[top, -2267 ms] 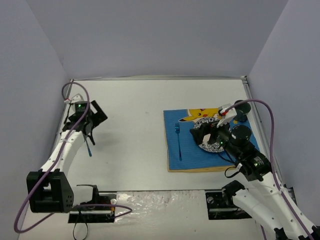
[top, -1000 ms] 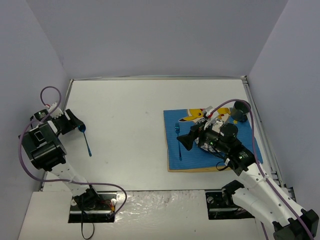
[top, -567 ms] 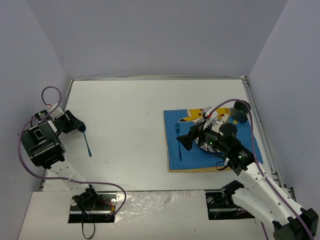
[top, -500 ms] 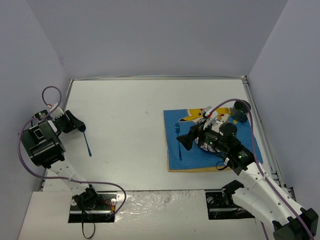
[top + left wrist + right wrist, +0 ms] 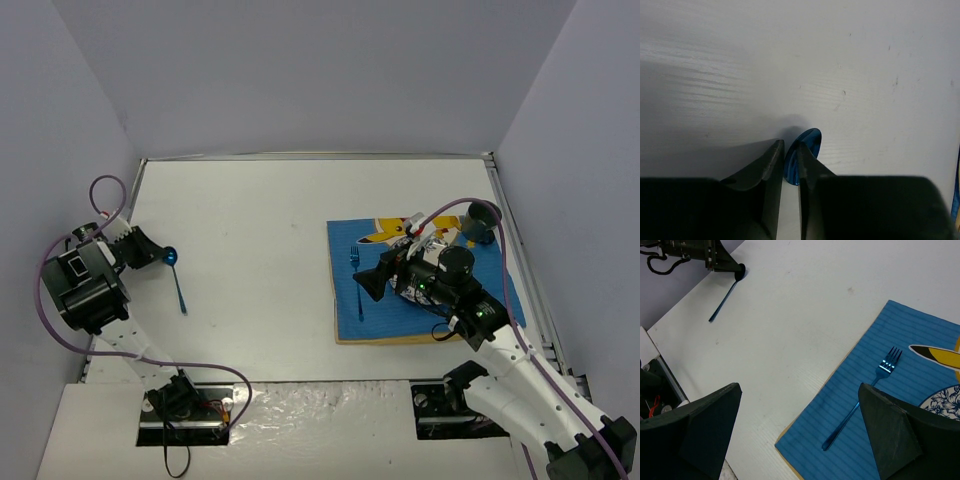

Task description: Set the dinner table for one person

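Note:
On the white dinner table (image 5: 270, 220) lies a blue spoon (image 5: 178, 285) near the left edge. My left gripper (image 5: 160, 257) reaches in low from the left, and its jaws pinch the spoon's bowl (image 5: 807, 142) on edge; the handle (image 5: 722, 302) trails toward the front. My right gripper (image 5: 372, 283) hangs wide open above the blue cartoon mat (image 5: 350, 310), nothing between its fingers. A blue fork (image 5: 852, 412) lies on the mat's left part below it. A blue-patterned plate (image 5: 945, 399) sits on the mat, mostly hidden under the right arm.
A dark cup (image 5: 483, 222) stands at the mat's far right corner. Grey walls close in the table on the left, back and right. Both arm bases and their cables sit at the near edge.
The left jaws have closed in on the spoon's bowl, and the spoon has shifted slightly to the right. The right arm has held still over the last second.

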Available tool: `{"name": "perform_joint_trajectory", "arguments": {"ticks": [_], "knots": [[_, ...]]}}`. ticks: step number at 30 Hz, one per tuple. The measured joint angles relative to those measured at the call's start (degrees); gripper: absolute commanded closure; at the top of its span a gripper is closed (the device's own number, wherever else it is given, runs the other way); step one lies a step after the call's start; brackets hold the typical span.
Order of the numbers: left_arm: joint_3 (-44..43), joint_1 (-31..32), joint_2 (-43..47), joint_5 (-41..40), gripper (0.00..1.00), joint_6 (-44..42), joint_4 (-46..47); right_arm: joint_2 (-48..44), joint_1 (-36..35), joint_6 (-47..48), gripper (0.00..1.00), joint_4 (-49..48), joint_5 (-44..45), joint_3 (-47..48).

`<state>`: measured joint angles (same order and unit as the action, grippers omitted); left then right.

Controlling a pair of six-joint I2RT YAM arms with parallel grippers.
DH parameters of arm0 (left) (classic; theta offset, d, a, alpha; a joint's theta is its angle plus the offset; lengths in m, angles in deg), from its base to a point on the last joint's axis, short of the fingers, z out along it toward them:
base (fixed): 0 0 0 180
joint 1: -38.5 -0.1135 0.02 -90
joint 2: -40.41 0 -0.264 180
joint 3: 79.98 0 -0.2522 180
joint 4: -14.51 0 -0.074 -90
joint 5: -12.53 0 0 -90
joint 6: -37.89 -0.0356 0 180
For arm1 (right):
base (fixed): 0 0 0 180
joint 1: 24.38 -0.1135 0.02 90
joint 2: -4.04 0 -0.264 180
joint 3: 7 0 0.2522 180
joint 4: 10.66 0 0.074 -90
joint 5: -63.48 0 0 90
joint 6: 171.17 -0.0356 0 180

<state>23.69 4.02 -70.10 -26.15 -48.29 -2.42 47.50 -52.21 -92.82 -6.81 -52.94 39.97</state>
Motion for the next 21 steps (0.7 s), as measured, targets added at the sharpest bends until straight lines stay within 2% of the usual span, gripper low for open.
{"name": "perform_joint_trajectory", "arguments": {"ticks": [2, 14, 17, 21], "knots": [[0.0, 0.0, -0.2, 0.1, 1.00, 0.0, -0.1, 0.0, 0.0, 0.1, 0.00, 0.0, 0.0, 0.0], [3.1, 0.4, 1.4, 1.6, 1.00, 6.2, 4.3, 0.0, 0.0, 0.1, 0.00, 0.1, 0.0, 0.0], [4.7, 1.6, 4.7, 0.6, 1.00, 8.9, 6.4, 0.0, 0.0, 0.1, 0.00, 0.2, 0.3, 0.0], [7.0, 7.9, 16.2, -5.1, 1.00, 12.2, 8.2, 1.8, 0.0, -0.2, 0.00, 2.9, 1.9, 2.3]]}}
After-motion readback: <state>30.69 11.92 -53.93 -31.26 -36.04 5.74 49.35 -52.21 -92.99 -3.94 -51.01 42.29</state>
